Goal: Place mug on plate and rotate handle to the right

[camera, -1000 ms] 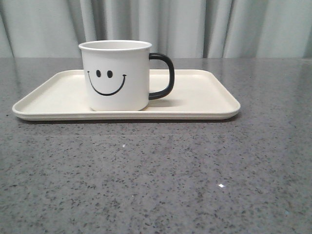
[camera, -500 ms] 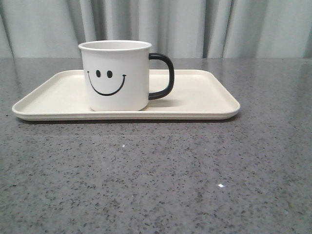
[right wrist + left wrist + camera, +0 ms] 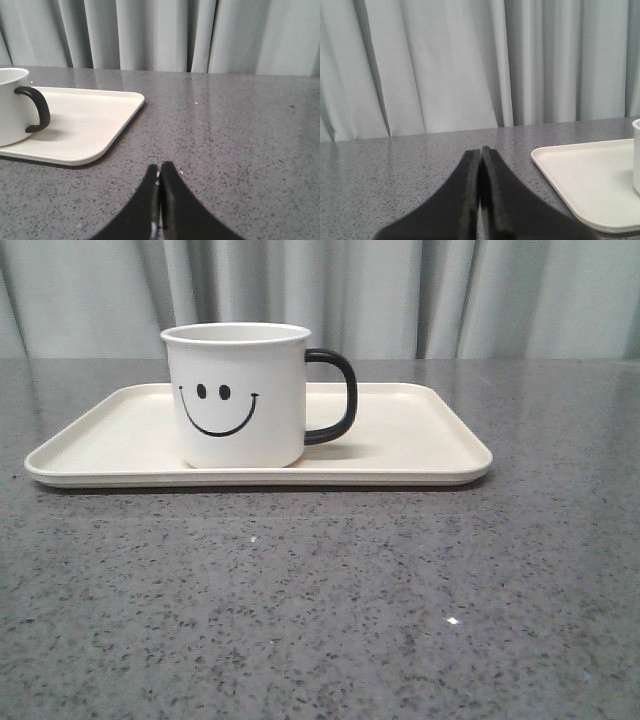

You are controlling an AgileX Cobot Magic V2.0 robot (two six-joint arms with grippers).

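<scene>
The grey speckled table [image 3: 320, 610] occupies the foreground of the front view, with neither arm visible there. In the left wrist view, the left gripper [image 3: 480, 150] has its black fingers pressed together with nothing between them, positioned over bare tabletop and apart from the plate. In the right wrist view, the right gripper [image 3: 159, 166] is likewise closed on nothing, over the table and clear of the plate's near corner. Farther back, the cream plate [image 3: 420, 440] lies flat on the table. The white mug [image 3: 240, 395] stands upright on the plate, left of the plate's centre, smiley face toward the front camera. Its black handle [image 3: 335, 395] points to the right. A pale pleated curtain [image 3: 400, 295] closes off the background behind the table.
</scene>
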